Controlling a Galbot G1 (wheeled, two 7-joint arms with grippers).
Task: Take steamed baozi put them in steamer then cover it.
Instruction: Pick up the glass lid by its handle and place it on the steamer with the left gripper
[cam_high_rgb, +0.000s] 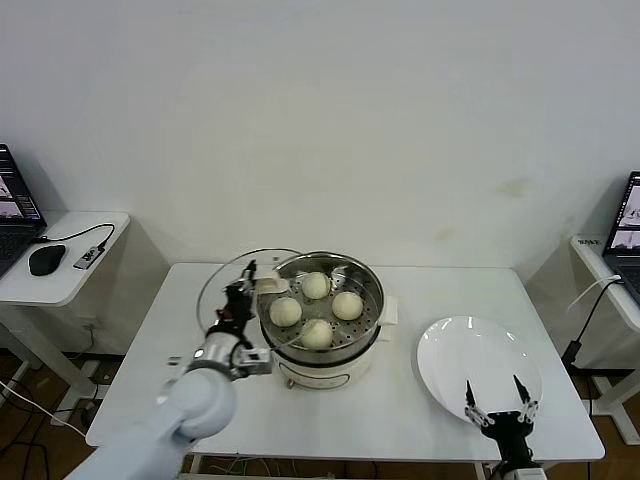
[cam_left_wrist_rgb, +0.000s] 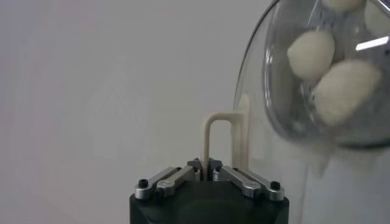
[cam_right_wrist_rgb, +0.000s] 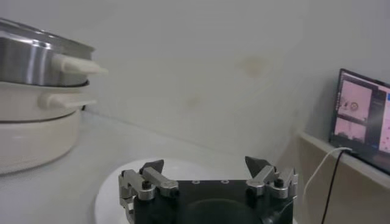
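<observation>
A white table (cam_high_rgb: 400, 410) stands before a plain pale wall, with side desks carrying laptops at either edge; at its middle the steamer (cam_high_rgb: 322, 352) is seen on its white base, and all four steamed baozi (cam_high_rgb: 316, 285) are already laid on the perforated tray inside, so the loading part can be judged finished; the white plate (cam_high_rgb: 450, 360) to the robot's right is left bare. What remains is the covering: the cover (cam_high_rgb: 222, 285) is held roughly level, above the pot's left side and only partly over the opening (the buns are seen through its glass in the left wrist view); its cream handle (cam_left_wrist_rgb: 220, 137) is pinched by the left gripper (cam_left_wrist_rgb: 205, 165), whose jaws are pressed together on the loop. The lid must, by judgement, be carried further across above the pot and lowered until its rim is seated all round. The right gripper (cam_high_rgb: 500, 398) is parked over the near edge of the plate, its jaws spread wide and nothing held between them.
</observation>
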